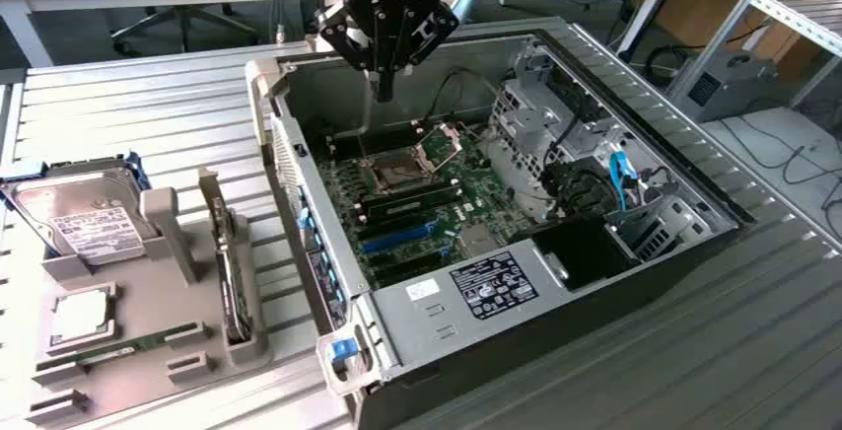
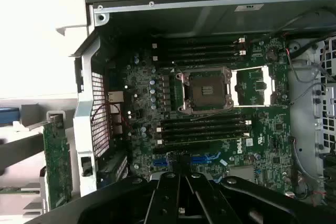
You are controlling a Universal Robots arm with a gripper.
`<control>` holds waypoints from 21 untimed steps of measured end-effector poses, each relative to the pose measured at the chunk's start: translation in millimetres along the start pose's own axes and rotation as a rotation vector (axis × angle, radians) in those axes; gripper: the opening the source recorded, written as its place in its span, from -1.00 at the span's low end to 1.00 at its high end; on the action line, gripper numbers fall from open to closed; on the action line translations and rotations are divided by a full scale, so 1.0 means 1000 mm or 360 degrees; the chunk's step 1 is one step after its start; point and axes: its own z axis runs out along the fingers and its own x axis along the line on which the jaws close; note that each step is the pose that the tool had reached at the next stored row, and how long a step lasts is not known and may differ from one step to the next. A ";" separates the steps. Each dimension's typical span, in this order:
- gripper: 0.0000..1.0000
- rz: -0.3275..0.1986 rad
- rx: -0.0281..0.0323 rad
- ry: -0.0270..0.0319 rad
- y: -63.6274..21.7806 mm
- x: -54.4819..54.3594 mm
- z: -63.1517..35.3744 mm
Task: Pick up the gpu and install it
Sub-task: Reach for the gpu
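Gripper [image 1: 385, 90] hangs over the open case [image 1: 311, 282], above the motherboard [image 1: 441, 203] and near the CPU socket [image 1: 394, 169]. Its fingers are pressed together and hold nothing. The wrist view looks down past the closed gripper [image 2: 181, 182] onto the motherboard [image 2: 210, 129] and the socket [image 2: 206, 90].

The gpu [image 1: 235, 282] stands on edge in a slot of the grey holder [image 1: 145, 381], outside the case at the exterior view's left and well apart from the gripper. In the wrist view the gpu [image 2: 56, 161] shows just beside the case wall. A hard drive [image 1: 90, 225] and a RAM stick [image 1: 121, 346] also sit in the holder.
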 end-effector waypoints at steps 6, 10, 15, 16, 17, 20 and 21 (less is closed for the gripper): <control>-0.79 0.0000 -0.00068 0.00004 -0.0013 0.003 0.0000; -0.79 0.0000 -0.00069 0.00004 -0.0052 0.006 -0.0001; -0.79 0.0000 -0.00060 0.00005 -0.0095 0.007 -0.0001; -0.79 0.0000 -0.00059 0.00004 -0.0102 0.008 -0.0001; -0.79 0.0000 -0.00057 0.00004 -0.0110 0.008 -0.0001; -0.79 0.0000 -0.00051 0.00003 -0.0142 0.009 0.0000; -0.79 0.0000 -0.00051 0.00002 -0.0159 0.010 0.0000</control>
